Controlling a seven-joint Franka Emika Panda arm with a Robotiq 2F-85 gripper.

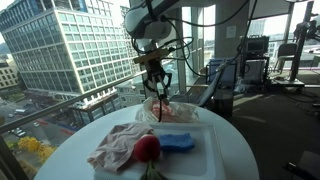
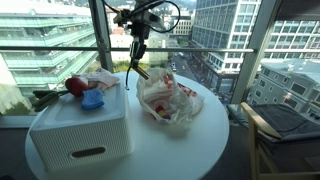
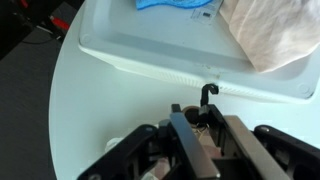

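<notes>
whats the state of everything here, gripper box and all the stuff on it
gripper: raised over the table, open or shut unclear
hooked stick: held, hook end sticking out past the fingers
white box: upside down
cloth: crumpled on the box
blue item: lying on the box
red item: on the box beside the cloth
plastic bag: crumpled, beside the box

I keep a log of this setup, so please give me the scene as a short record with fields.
tool: hangs over the table, beside the box; open or shut unclear
nearest: plastic bag, white with red print, crumpled
box: white, upside down
on box: cloth, red object, blue object
</notes>
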